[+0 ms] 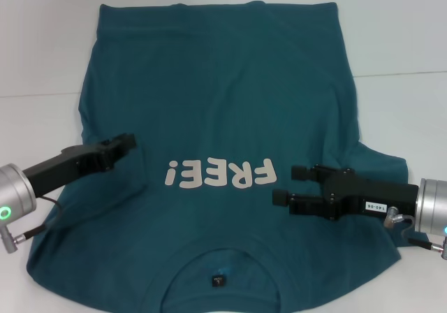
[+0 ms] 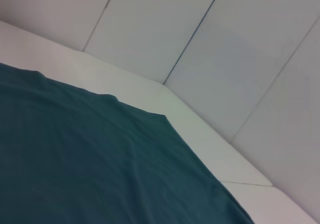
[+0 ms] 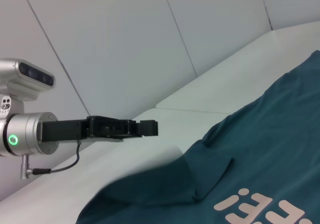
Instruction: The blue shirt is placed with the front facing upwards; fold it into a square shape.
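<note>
The blue shirt point(image 1: 223, 103) lies spread flat on the white table point(image 1: 398, 40), front up, with its collar and black neck label point(image 1: 218, 281) toward me. The off-white "FREE!" lettering point(image 1: 220, 173) reads upside down from here. My left gripper point(image 1: 126, 145) hovers over the shirt's left side near the sleeve, holding nothing; it also shows in the right wrist view as the left gripper point(image 3: 149, 128), above the cloth. My right gripper point(image 1: 290, 184) hangs open just right of the lettering, empty. The left wrist view shows only the shirt point(image 2: 90, 164), table and wall panels.
White table surface point(image 1: 42, 61) surrounds the shirt on the left, right and far sides. White wall panels point(image 2: 210, 44) rise behind the table's far edge. The shirt's hem point(image 1: 216, 7) lies near that far edge.
</note>
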